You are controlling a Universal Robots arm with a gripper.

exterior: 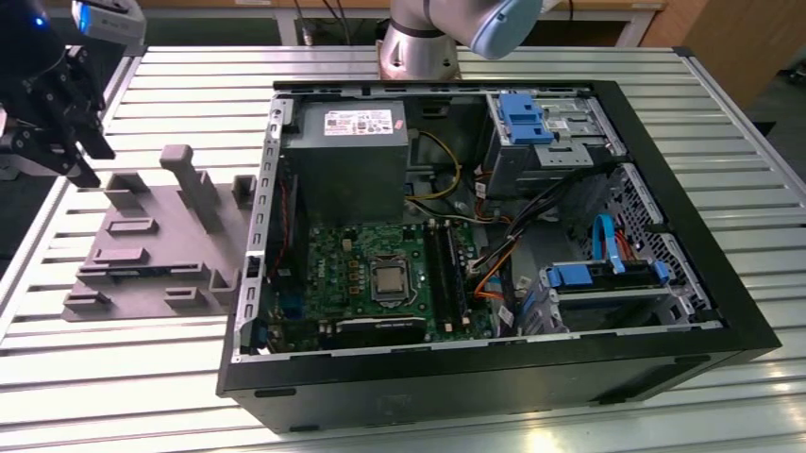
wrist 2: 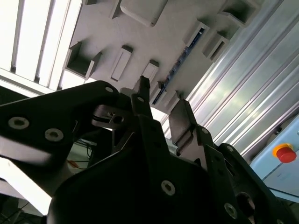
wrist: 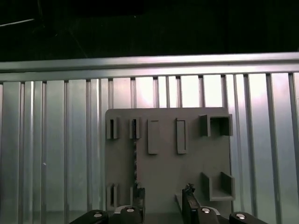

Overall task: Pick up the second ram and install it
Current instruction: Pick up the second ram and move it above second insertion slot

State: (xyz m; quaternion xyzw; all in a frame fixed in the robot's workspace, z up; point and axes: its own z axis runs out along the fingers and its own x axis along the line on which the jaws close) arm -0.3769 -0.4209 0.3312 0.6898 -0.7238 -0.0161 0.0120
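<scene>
Closest to the lens in the first wrist view, the gripper (wrist: pixel 163 191) is showing two black fingers (wrist: pixel 139 203) spread apart, with bare grey plastic visible in the gap; it is pinching nothing. It is hovering over the grey holder block (wrist: pixel 168 172), which is sitting on the slatted metal table (wrist: pixel 56 154) at the exterior view's left, outside the open computer case (exterior: pixel 504 382). The second ram (wrist: pixel 135 163) is standing on edge in a narrow slot of that block, presenting only its thin, notched upper edge. That edge is running toward one finger rather than into the middle of the gap, and no contact is showing. Inside the case, the green motherboard (exterior: pixel 365 255) is lying flat, with the long black sockets (exterior: pixel 444 269) just beside the processor; whether any socket is already filled cannot be told. Judged from its form, the stick is likely light and stiff but thin and fragile, with exposed chips on its faces and a contact edge seated down in the slot. The sound hold appears to be across the two flat faces near mid-length, on the free upper edge and clear of the contacts. A shallow or off-centre pinch is risking tilt or slip, the faces being smooth.
</scene>
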